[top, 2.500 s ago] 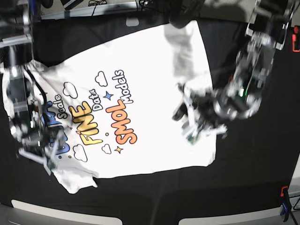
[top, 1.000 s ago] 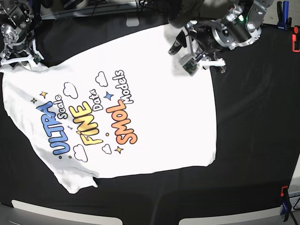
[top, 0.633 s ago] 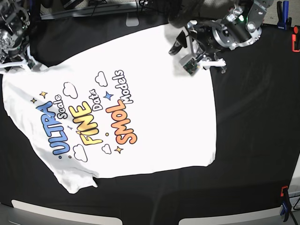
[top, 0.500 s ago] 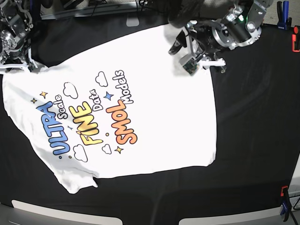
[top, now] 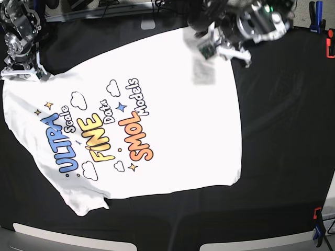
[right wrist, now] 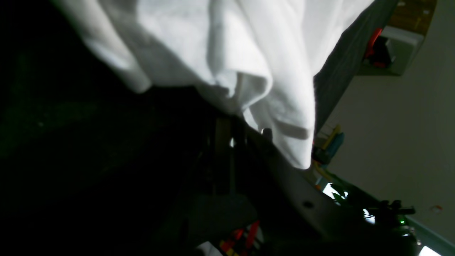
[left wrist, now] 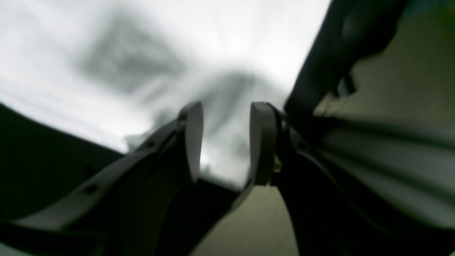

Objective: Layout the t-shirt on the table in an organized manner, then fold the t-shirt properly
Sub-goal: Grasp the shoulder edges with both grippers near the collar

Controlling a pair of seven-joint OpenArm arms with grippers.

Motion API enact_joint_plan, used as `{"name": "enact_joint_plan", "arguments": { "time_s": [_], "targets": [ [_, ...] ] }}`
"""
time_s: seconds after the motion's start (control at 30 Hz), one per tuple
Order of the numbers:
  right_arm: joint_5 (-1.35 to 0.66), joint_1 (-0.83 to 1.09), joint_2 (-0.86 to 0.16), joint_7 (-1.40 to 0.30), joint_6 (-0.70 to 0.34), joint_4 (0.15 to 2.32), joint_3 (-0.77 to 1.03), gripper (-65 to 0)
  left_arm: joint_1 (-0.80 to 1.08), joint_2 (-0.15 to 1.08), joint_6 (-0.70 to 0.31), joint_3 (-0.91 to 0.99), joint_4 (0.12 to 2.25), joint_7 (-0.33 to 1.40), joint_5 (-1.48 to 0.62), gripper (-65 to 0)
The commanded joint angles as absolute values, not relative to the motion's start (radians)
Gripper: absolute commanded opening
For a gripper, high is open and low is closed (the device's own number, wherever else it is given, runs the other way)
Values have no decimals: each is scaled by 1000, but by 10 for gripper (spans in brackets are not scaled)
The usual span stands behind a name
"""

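Note:
The white t-shirt [top: 172, 104] lies spread print-up on the black table [top: 282, 157], its coloured lettering running diagonally. At its far left corner my right gripper [top: 24, 72] is shut on the sleeve edge. In the right wrist view, white t-shirt [right wrist: 231, 53] cloth bunches at the closed tips of the right gripper [right wrist: 231, 122]. My left gripper [top: 212, 44] hovers over the shirt's far right corner. In the left wrist view the left gripper [left wrist: 225, 142] is open, with blurred t-shirt [left wrist: 106, 71] cloth beyond it and nothing between its fingers [left wrist: 192, 138].
A red clamp [top: 330, 47] sits on the table's right edge. Another red and blue clamp [top: 317, 225] is at the near right corner. Blue clamps [top: 314, 13] stand at the far right. A pale strip [top: 52, 235] runs along the front edge.
My right gripper has closed on the shirt's left sleeve corner. The left gripper has moved toward the far edge, over the shirt's upper right corner. The shirt lies as before.

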State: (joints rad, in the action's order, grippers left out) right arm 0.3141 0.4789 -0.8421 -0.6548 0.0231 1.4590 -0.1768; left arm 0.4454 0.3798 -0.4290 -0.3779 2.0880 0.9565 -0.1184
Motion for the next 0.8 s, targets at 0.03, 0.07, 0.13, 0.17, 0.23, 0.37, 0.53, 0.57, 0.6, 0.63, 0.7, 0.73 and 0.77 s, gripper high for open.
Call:
{"name": "enact_joint_plan", "arguments": {
  "time_s": [0.03,0.07,0.13,0.17,0.23,0.37,0.53,0.57,0.6,0.63,0.7,0.73,0.77],
  "targets": [
    [315,477,-862,-663,17,1465,-171,-650,483,383,-435,-375,2108,897,-57,-442],
    [315,477,-862,-666,12,1465,-171,-650,499,383,-435,-375,2108,882,-32,-442],
    [314,477,-862,-670,-3,1465,-171,-650,529,383,-435,-375,2108,867,-11,-442],
    [314,477,-862,-670,-10,1465,-171,-650,542,383,-435,-377,2108,862,-1,-442],
    [315,477,-862,-670,-19,1465,-171,-650,560,383,-434,-393,2107,858,29,-442],
    [315,477,-862,-670,-19,1465,-171,-650,571,383,-421,-461,2107,817,120,-442],
    [315,477,-862,-678,-19,1465,-171,-650,567,383,-255,-530,2085,769,266,-397],
    [315,477,-862,-679,-19,1465,-171,-650,567,383,-234,-532,2074,769,290,-393],
    [315,477,-862,-679,-19,1465,-171,-650,568,383,-229,-532,2062,772,297,-393],
    [315,477,-862,-678,-19,1465,-171,-650,568,383,-228,-532,2049,776,299,-393],
    [315,477,-862,-678,-19,1465,-171,-650,568,383,-228,-532,2019,777,295,-393],
    [315,477,-862,-679,-19,1465,-171,-650,568,383,-228,-532,2001,777,294,-393],
    [314,477,-862,-679,-19,1465,-171,-650,568,382,-228,-532,1982,776,294,-393]
  ]
}}
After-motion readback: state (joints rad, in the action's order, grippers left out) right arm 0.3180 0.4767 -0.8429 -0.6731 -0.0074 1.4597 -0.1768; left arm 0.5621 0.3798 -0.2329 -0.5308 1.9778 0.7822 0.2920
